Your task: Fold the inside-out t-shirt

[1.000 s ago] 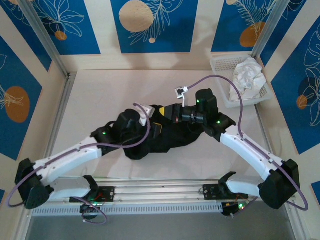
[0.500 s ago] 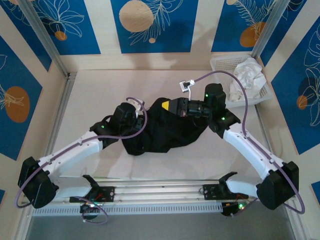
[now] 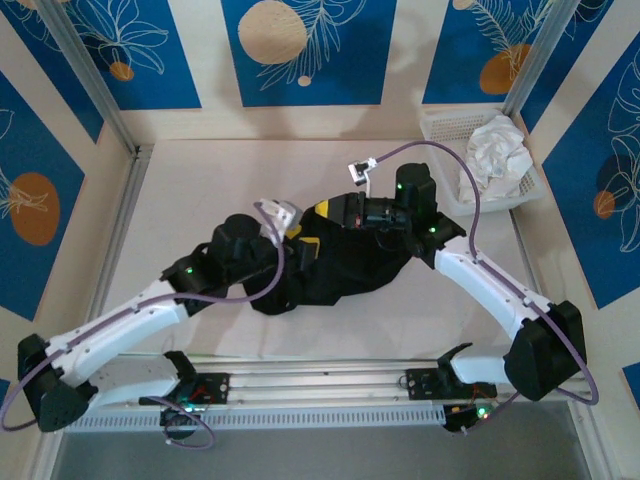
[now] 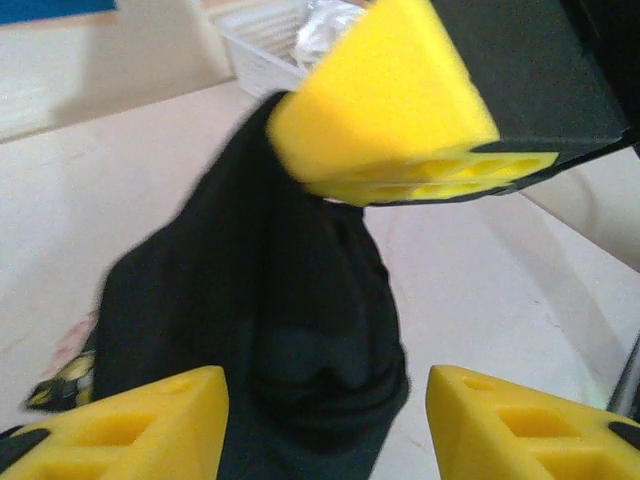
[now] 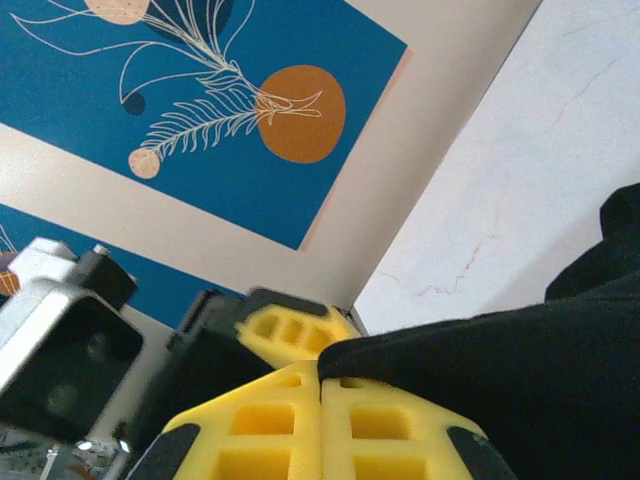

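The black t-shirt [image 3: 350, 268] lies bunched at the middle of the bench [image 3: 200, 190], one fold held up off the heap. The right hand [image 5: 320, 385] is clamped tight on that raised fold, at the shirt's 12 o'clock edge. The left hand [image 4: 328, 385] sits at about 10 o'clock of the heap, its fingers half apart, with cloth between them but not closed on it. In the bench's 2 o'clock corner a basket [image 3: 440, 128] holds a white cloth [image 3: 495, 150]
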